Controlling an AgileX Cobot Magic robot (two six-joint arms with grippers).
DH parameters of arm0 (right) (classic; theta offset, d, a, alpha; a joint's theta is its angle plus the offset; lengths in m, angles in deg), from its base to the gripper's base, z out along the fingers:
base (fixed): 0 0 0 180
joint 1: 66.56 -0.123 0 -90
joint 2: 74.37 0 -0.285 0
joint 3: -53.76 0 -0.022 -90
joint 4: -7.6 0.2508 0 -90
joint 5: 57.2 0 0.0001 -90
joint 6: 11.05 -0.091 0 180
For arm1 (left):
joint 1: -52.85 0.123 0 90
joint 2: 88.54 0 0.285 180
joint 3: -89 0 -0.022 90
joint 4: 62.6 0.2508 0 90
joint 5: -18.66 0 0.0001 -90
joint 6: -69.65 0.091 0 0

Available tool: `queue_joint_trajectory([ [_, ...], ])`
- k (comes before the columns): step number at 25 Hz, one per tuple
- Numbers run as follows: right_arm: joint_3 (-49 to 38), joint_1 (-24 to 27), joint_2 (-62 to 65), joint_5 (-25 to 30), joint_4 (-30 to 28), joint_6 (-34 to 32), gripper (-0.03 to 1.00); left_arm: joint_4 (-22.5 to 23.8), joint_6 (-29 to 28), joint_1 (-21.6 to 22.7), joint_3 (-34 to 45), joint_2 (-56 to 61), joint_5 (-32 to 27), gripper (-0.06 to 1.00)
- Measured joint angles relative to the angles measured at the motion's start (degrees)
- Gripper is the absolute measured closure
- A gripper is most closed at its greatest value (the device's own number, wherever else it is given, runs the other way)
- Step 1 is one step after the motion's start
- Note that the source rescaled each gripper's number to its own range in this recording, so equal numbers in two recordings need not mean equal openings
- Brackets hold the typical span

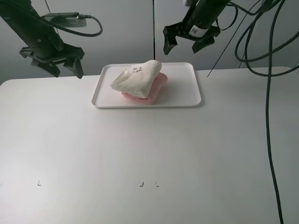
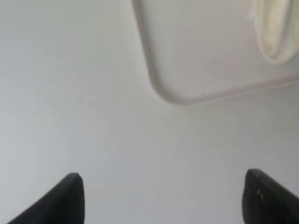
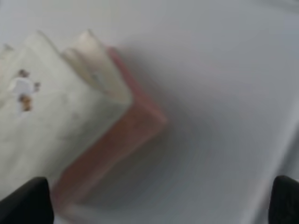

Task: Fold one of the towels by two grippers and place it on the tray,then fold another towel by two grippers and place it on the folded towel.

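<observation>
A folded cream towel (image 1: pixel 137 78) lies on top of a folded pink towel (image 1: pixel 156 90) on the white tray (image 1: pixel 187 93) at the back of the table. In the right wrist view the cream towel (image 3: pixel 56 116) rests on the pink towel (image 3: pixel 121 140). My left gripper (image 1: pixel 65 69) is open and empty, raised to the left of the tray. My right gripper (image 1: pixel 187 43) is open and empty, raised above the tray's back right. In the left wrist view the fingertips (image 2: pixel 70 196) stand wide apart over the table near the tray's corner (image 2: pixel 173 95), and a cream towel edge (image 2: pixel 275 32) shows.
The white table (image 1: pixel 149 158) spreads in front of the tray. Black cables (image 1: pixel 268 93) hang at the right side. A grey wall (image 1: pixel 126 28) stands behind.
</observation>
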Motion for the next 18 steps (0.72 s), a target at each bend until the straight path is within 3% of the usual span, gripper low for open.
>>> queue_joint_trajectory([
  [4,-10.34,0.14,10.01,-2.19,-7.18,-2.43,-0.03,0.31,0.11,2.32,9.09,9.34,4.38,0.07],
  [9,-30.27,0.14,26.93,-8.76,-7.67,-4.07,-0.03,0.79,0.21,4.48,20.53,21.47,6.99,0.07],
  [18,-55.70,0.14,58.86,-7.26,-7.67,-4.91,-0.03,-0.06,0.35,4.57,35.15,41.77,8.22,0.07],
])
